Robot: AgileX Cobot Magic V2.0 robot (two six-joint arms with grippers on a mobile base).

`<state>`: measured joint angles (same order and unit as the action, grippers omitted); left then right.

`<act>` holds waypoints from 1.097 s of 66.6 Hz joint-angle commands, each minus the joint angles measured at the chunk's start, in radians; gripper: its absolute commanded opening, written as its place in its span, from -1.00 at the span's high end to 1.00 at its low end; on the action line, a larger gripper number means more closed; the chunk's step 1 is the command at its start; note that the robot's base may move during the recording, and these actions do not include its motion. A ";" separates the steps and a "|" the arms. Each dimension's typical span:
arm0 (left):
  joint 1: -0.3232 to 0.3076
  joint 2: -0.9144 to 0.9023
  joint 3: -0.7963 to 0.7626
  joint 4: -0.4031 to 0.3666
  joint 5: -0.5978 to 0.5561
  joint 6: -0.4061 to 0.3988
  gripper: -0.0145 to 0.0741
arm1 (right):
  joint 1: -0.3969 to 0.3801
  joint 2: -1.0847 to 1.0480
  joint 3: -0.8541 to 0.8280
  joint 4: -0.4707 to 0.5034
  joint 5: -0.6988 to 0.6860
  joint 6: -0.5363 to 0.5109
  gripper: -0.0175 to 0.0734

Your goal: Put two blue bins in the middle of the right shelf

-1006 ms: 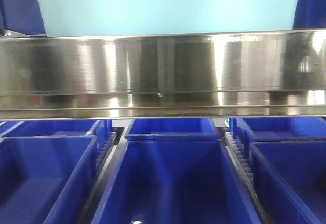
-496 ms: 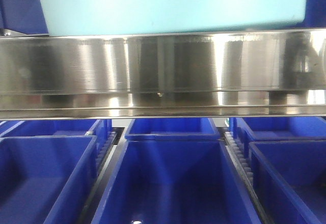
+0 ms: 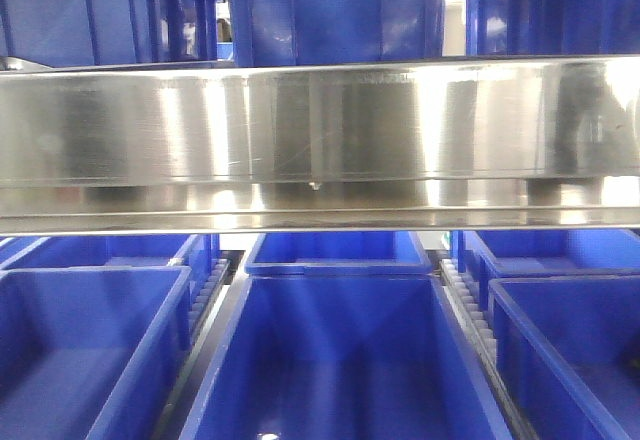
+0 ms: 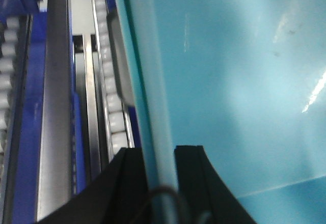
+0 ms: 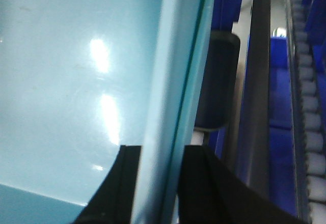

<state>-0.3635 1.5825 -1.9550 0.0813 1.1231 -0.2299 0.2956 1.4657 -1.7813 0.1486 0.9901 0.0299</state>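
A pale blue bin [image 4: 229, 81] fills the left wrist view. My left gripper [image 4: 159, 155] is shut on its left wall, one finger inside and one outside. In the right wrist view a pale blue bin [image 5: 76, 81] fills the left half, and my right gripper [image 5: 160, 155] is shut on its right wall in the same way. Both views show one bin. No pale bin shows in the front view. The right shelf's broad steel front rail [image 3: 320, 140] crosses that view.
Dark royal-blue bins [image 3: 335, 10] stand on the level above the rail, and more dark blue bins [image 3: 340, 360] sit open below it. Roller tracks [image 4: 109, 96] run beside the left wall, and another roller track [image 5: 310, 107] runs at the far right.
The pale bin that filled the top of the front view shifted slightly right, then left that view. The dark blue bins behind it now show.
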 commanded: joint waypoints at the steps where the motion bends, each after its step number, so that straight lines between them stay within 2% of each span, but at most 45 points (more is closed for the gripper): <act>1: -0.010 -0.029 -0.033 -0.036 -0.057 0.017 0.92 | 0.004 -0.019 -0.026 0.008 -0.080 -0.001 0.95; 73: -0.010 -0.029 -0.033 -0.027 -0.066 0.017 0.92 | 0.004 -0.011 -0.026 0.008 -0.085 -0.001 0.95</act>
<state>-0.3635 1.5781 -1.9713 0.0851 1.1251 -0.2299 0.2956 1.4636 -1.7906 0.1486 0.9947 0.0299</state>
